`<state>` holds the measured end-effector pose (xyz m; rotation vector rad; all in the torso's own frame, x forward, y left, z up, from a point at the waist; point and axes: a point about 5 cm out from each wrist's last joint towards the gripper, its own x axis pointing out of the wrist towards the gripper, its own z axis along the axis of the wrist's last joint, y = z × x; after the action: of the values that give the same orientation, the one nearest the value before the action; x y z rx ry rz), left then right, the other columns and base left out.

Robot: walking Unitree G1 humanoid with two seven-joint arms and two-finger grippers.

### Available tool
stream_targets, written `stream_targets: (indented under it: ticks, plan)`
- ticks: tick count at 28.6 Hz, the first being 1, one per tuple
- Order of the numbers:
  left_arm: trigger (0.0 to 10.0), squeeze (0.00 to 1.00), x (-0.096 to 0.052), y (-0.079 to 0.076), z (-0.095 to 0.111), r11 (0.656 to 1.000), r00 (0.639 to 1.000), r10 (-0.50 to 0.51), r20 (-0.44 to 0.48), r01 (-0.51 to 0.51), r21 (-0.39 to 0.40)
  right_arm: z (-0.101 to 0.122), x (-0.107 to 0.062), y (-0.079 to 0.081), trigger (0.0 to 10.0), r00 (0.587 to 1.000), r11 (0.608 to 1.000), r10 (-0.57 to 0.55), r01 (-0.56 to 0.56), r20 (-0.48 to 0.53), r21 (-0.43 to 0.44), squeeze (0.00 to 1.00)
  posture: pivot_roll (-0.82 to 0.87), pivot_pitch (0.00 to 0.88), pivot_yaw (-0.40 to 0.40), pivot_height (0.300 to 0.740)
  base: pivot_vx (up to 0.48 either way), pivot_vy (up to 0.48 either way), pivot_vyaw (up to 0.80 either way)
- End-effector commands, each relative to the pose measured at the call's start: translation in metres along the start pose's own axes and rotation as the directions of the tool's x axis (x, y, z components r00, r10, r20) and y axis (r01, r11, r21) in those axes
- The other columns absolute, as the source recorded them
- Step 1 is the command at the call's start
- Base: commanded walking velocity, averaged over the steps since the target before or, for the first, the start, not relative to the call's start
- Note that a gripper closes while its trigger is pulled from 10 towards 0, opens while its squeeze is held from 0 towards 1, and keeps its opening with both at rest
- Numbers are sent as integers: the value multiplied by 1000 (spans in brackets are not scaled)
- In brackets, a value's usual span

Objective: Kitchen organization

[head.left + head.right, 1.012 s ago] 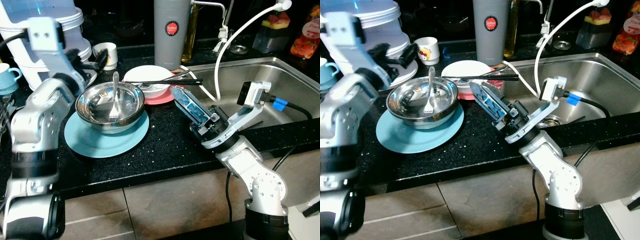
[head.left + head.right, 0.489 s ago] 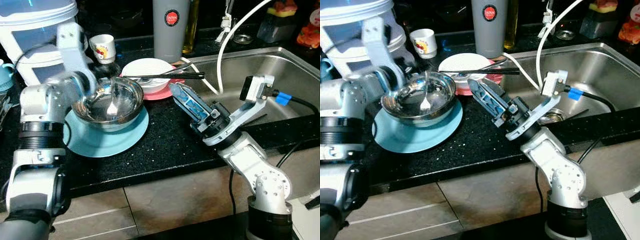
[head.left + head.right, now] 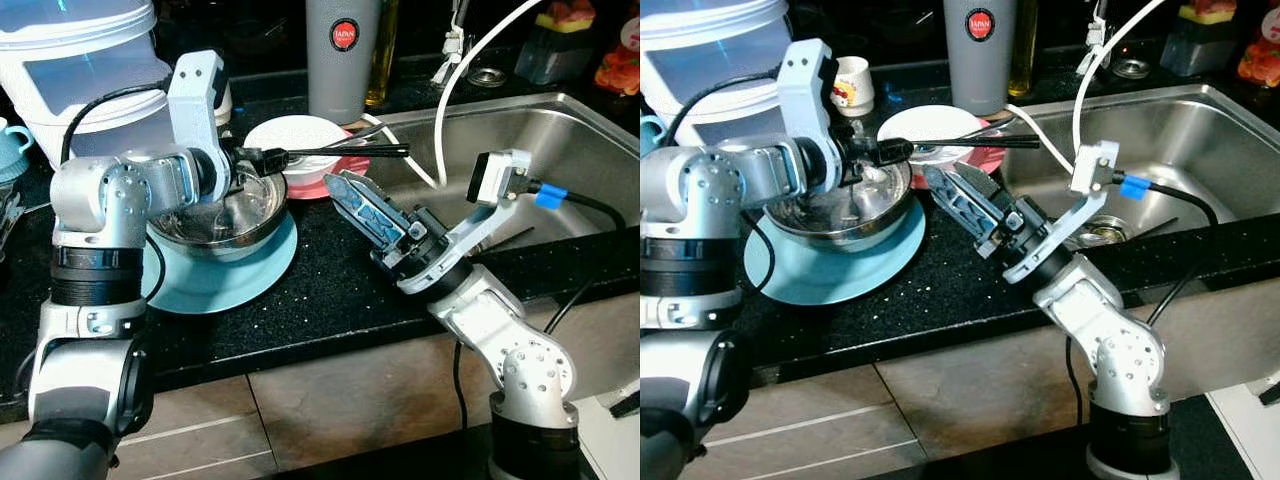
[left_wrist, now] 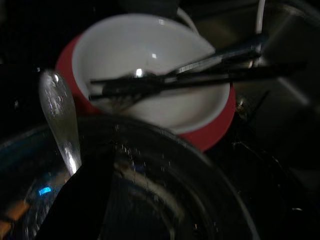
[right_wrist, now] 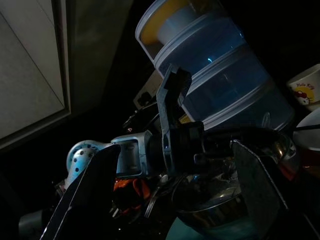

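Steel bowl (image 3: 240,215), left arm (image 3: 130,190) newly overhead.

We cannot tell how the left gripper (image 3: 262,157) stands; its wrist hides part of the steel bowl (image 3: 250,215).

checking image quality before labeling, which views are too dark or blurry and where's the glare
Left wrist view: dim and soft; only the white bowl and the spoon read clearly. Right wrist view: mostly dark apart from the lit container. Eye views: sharp and well lit, with glare on the steel bowl and the sink.
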<state>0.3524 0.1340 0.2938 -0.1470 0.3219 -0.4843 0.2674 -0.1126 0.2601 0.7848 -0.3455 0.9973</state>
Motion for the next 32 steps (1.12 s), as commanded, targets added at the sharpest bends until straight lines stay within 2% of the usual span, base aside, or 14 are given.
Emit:
stream_targets:
  ticks: [1, 5, 16, 19, 24, 25, 26, 29, 32]
  plan:
    - [10000, 0, -2, -2, -3, 1000, 1000, 20, -19, -20, 16, -1, 2, 2, 10000, 1000, 1000, 9, -10, -8, -7, 0, 83, 57, 92, 740, 0, 0, 0]
    - [10000, 0, -9, -6, -9, 997, 997, 71, -20, -71, 9, -1, 2, 2, 10000, 1000, 1000, 5, -5, -6, -8, 0, 88, 62, 100, 740, 0, 0, 0]
    - [10000, 0, -22, -4, -10, 985, 985, 172, 16, -172, -6, -3, 2, 1, 10000, 1000, 1000, 2, -2, -11, -7, 0, 94, 65, 95, 740, 0, 0, 0]
    - [10000, 0, -30, 8, -12, 967, 966, 256, 29, -256, -14, -3, 1, 1, 10000, 1000, 1000, 0, 0, -17, -9, 0, 95, 70, 92, 740, 0, 0, 0]
    - [10000, 0, -32, 13, -11, 960, 959, 281, 35, -281, -15, -3, 1, 1, 10000, 1000, 1000, -1, 1, -18, -9, 0, 95, 70, 91, 740, 0, 0, 0]
    - [10000, 0, -34, 20, -11, 950, 949, 313, 41, -313, -13, -4, 1, 1, 10000, 1000, 1000, -2, 2, -21, -8, 0, 90, 73, 91, 740, 0, 0, 0]
    - [10000, 0, -34, 20, -11, 950, 949, 313, 41, -313, -13, -4, 1, 1, 10000, 1000, 1000, -2, 2, -21, -8, 0, 90, 73, 91, 740, 0, 0, 0]
    - [10000, 0, -34, 46, -23, 917, 918, 397, 0, -397, -25, -6, 0, 3, 10000, 999, 1000, 1, -1, -40, -15, 0, 79, 83, 87, 740, 0, 0, 0]
    - [10000, 0, -32, 52, -29, 913, 914, 406, -25, -406, -29, -6, 0, 5, 10000, 999, 1000, -4, 3, -43, -16, 0, 72, 91, 86, 740, 0, 0, 0]
